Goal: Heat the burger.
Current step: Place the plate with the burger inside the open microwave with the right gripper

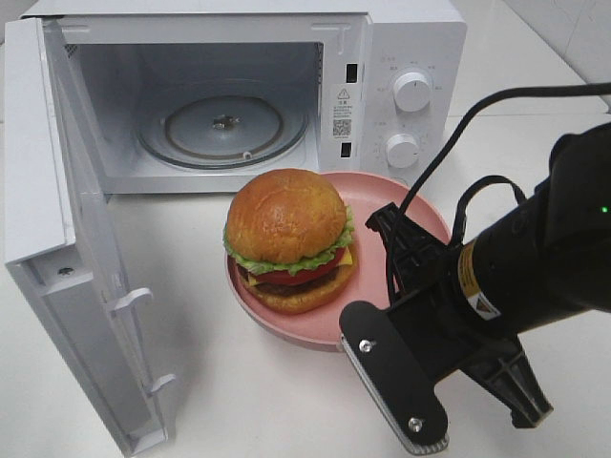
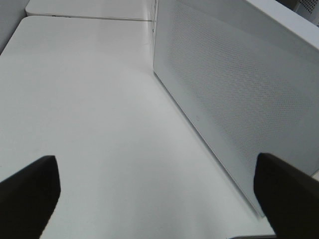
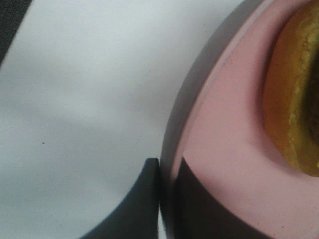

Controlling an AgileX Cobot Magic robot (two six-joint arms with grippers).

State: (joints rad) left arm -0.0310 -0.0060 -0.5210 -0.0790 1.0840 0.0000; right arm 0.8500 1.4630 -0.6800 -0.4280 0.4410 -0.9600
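Step in hand: grabbing the plate. The right gripper [image 3: 167, 199] is clenched on the rim of the pink plate [image 1: 387, 191], w/ burger [image 1: 289, 240] on it, on the counter [image 1: 239, 401] just in front of the open microwave [image 1: 410, 57]. Next: lift level, slide onto turntable [image 1: 224, 129] w/o tipping. The left gripper [image 2: 159, 194] is released, empty. Count: 1 burger, 1 plate, 1 microwave, 2 grippers.

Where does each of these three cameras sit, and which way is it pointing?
Exterior high: mounted above, looking down at the open microwave, burger and pink plate; right gripper shows.
Left wrist: on the left arm, facing the table beside the microwave's wall; open left gripper shows.
Right wrist: on the right arm, close to the plate's rim, pinched by its fingers.
Shared: burger and plate, high and right wrist views.
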